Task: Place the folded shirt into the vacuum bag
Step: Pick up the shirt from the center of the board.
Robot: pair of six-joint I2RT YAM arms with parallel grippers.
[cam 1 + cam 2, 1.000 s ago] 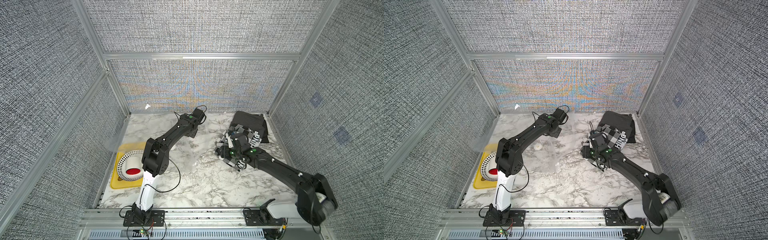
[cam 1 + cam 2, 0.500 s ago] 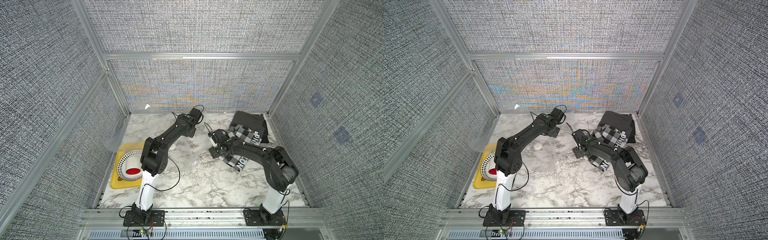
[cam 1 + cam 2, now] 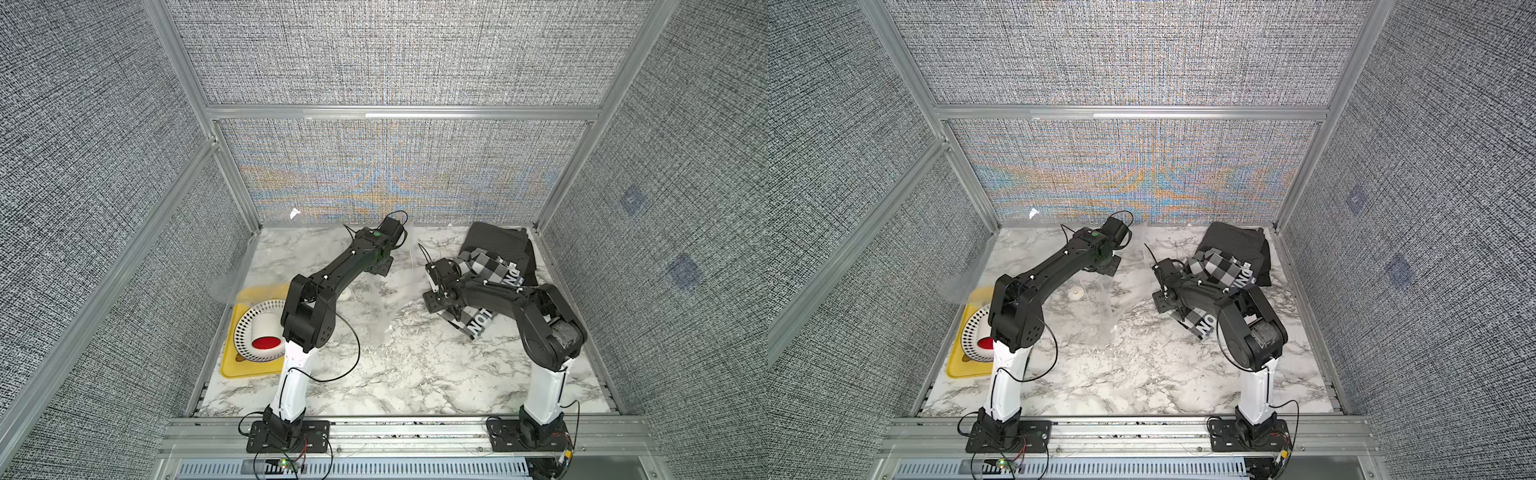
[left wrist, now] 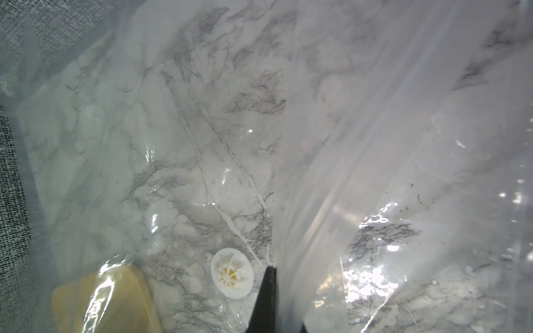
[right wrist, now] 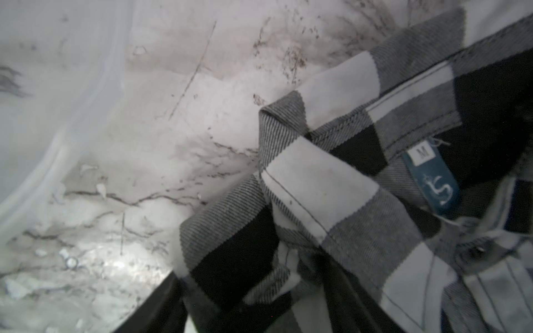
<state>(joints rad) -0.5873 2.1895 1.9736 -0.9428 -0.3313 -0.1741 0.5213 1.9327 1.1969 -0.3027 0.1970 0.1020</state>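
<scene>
Tabletop [image 3: 415,374] | 1 vacuum bag [image 4: 403,129], left hand [image 4: 274,276] clenching it | 1 checked shirt [image 5: 317,178] | right hand [image 3: 440,301]: cannot tell

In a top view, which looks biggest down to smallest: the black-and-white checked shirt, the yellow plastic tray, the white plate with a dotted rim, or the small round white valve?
1. Black-and-white checked shirt and yellow plastic tray: alike, both partly hidden, so unranked.
2. White dotted-rim plate.
3. Round white valve.
</scene>
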